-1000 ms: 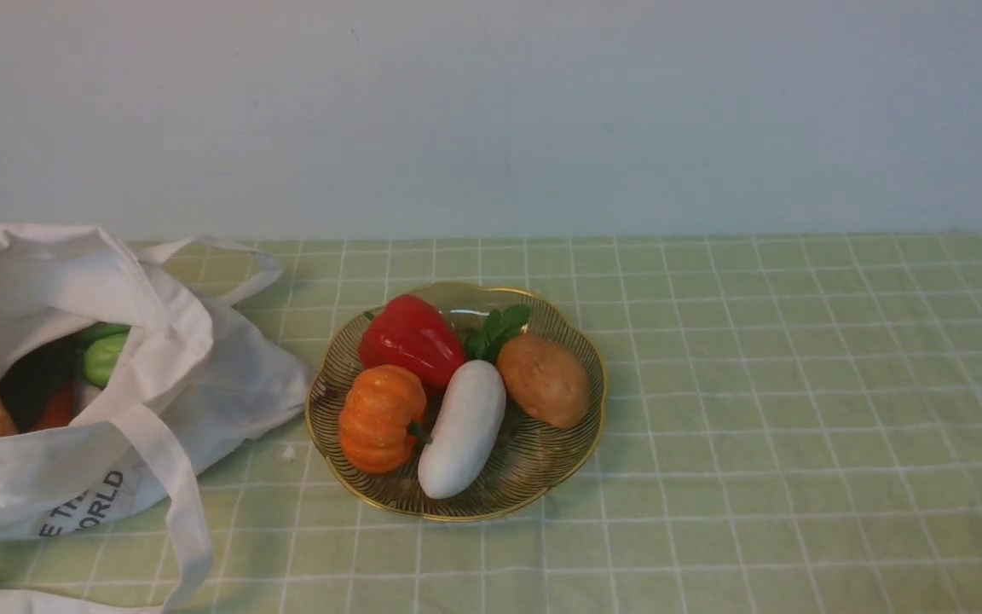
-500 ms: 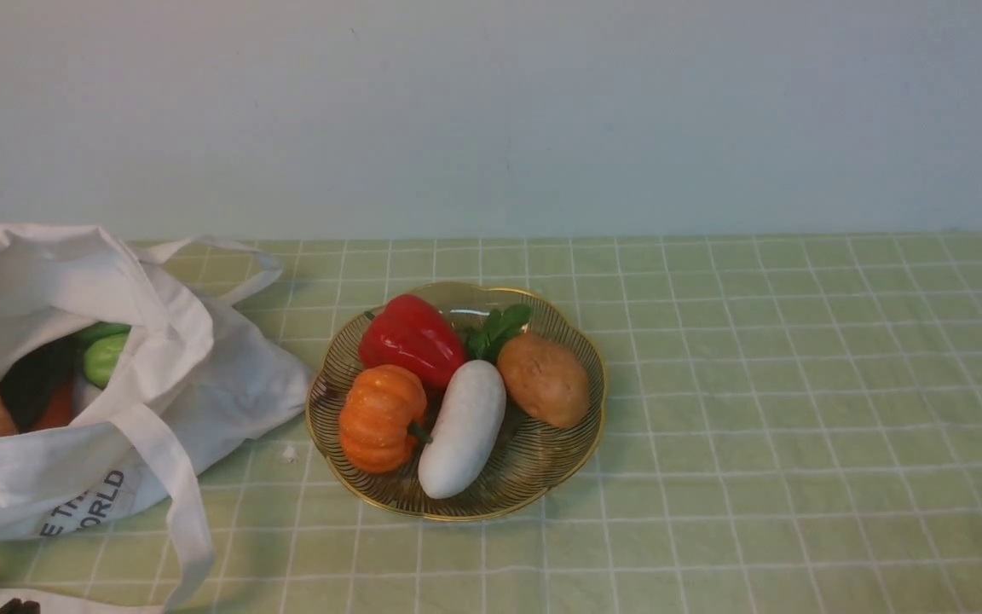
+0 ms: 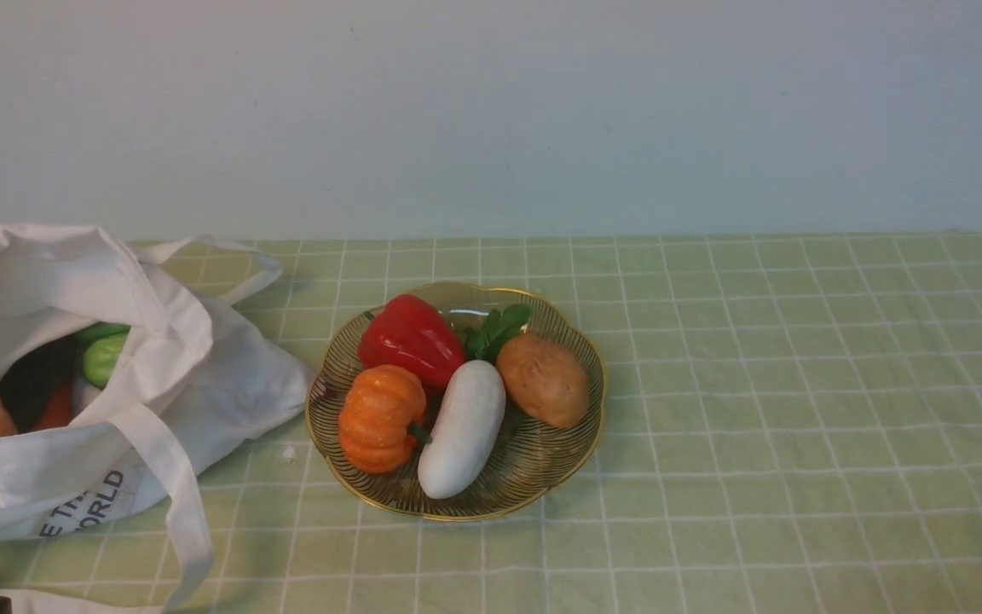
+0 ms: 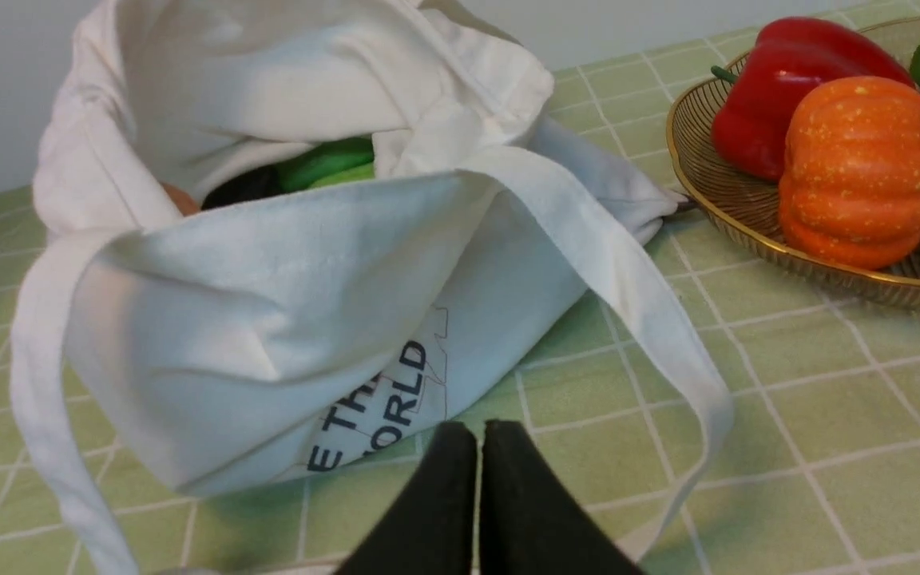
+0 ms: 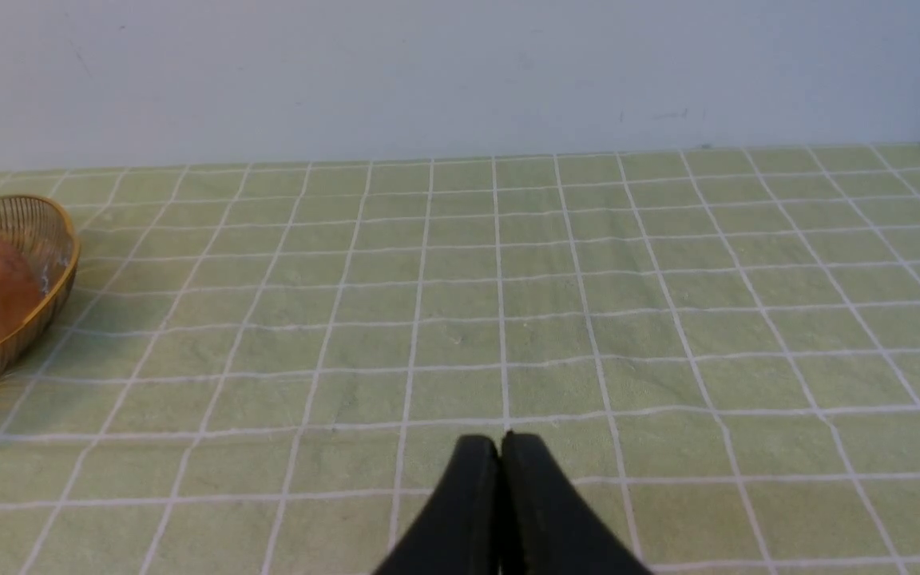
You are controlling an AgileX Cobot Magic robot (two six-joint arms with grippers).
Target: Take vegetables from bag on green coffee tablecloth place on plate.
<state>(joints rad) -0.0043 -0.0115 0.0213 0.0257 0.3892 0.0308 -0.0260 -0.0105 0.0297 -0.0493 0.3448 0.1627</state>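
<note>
bag [image 3: 73, 384] at the bench's left edge, mouth open, cucumber [image 3: 103, 356] and orange pieces inside; left gripper [image 4: 479, 435] fingers pressed together, empty, just beside the bag's print; plate [image 3: 534, 477] mid-bench holds pepper [image 3: 410, 339], pumpkin [image 3: 380, 418], radish [image 3: 463, 426], potato [image 3: 544, 379]; right gripper [image 5: 500, 447] fingers together, empty, over bare tablecloth [image 3: 798, 384] right of plate

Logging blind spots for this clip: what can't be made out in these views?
- Bag contents: front view shows only slivers of green, orange and something dark; the cloth folds hide the rest.
- Printed letters: a fold hides their start.
- Plate: cut by the right wrist view's edge.
- Left gripper: barely enters the front view's bottom corner.
</note>
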